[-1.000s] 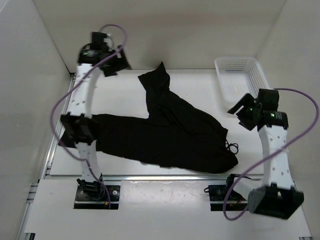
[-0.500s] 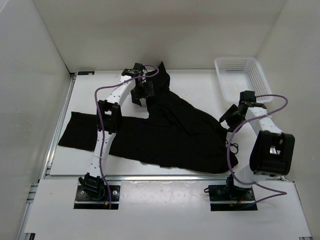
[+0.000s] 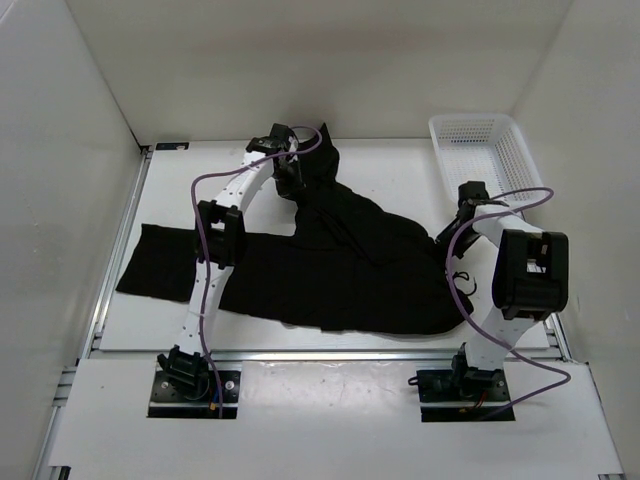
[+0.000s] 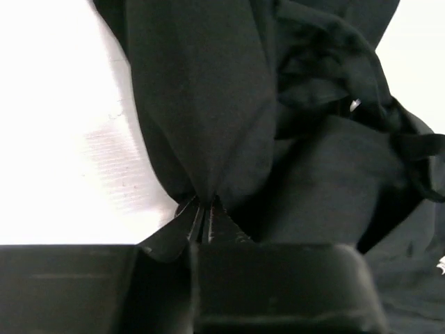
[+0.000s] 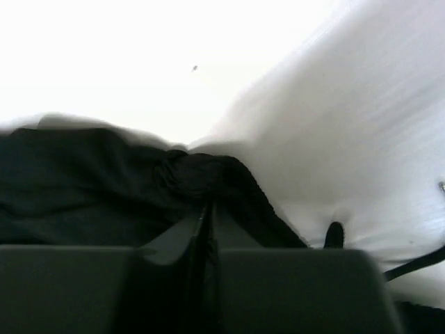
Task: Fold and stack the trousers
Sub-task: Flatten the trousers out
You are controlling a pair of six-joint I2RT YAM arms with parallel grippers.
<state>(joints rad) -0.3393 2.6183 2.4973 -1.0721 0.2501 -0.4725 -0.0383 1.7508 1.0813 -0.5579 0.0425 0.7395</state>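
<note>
The black trousers (image 3: 330, 270) lie spread over the white table, one leg running left, the other bent up toward the back. My left gripper (image 3: 290, 178) is at the upper leg's left edge and is shut on a pinch of the black trousers (image 4: 201, 104), which gather into the jaws. My right gripper (image 3: 452, 232) is at the garment's right end, near the waist, shut on a bunched fold of the trousers (image 5: 198, 174). A drawstring (image 3: 463, 285) trails out by the right arm.
A white mesh basket (image 3: 480, 150) stands at the back right corner, just behind the right arm. White walls close in the table on the left, back and right. The metal table rail (image 3: 330, 355) runs along the near edge.
Both arms have swung in from the sides to the trousers. Both grippers, open before, have shut on the cloth; the left edge of the upper leg is now bunched.
</note>
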